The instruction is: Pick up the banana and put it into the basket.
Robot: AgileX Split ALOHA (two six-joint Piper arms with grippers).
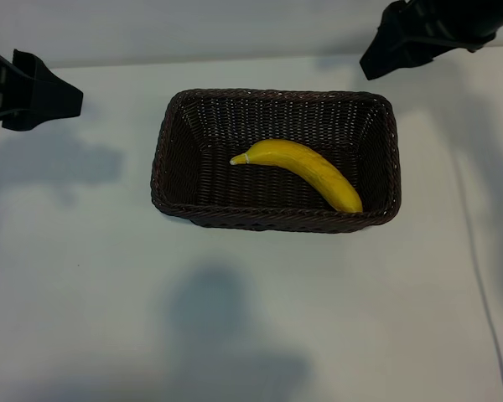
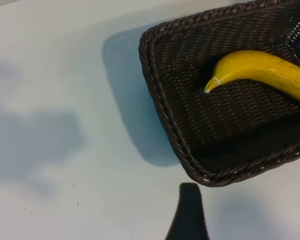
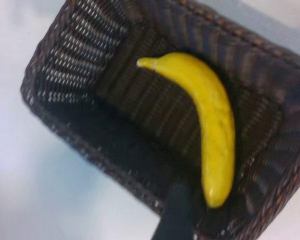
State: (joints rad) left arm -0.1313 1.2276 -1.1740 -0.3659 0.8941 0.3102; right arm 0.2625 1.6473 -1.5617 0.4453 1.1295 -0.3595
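The yellow banana (image 1: 302, 170) lies loose on the floor of the dark-brown wicker basket (image 1: 163, 159), its pale stem tip toward the left arm. It shows the same way in the left wrist view as the banana (image 2: 270, 72) in the basket (image 2: 162, 115), and in the right wrist view as the banana (image 3: 212, 120) in the basket (image 3: 50, 95). My left gripper (image 1: 44, 99) hangs open beyond the basket's left end, holding nothing. My right gripper (image 1: 387, 55) is open above the basket's far right corner, clear of the banana. Only one dark finger (image 2: 189, 215) of the left and one finger (image 3: 176, 215) of the right shows in the wrist views.
The basket sits mid-table on a plain white surface (image 1: 251, 318). Soft shadows of the arms fall on the table to the left of the basket and in front of it. Open room surrounds the basket on every side.
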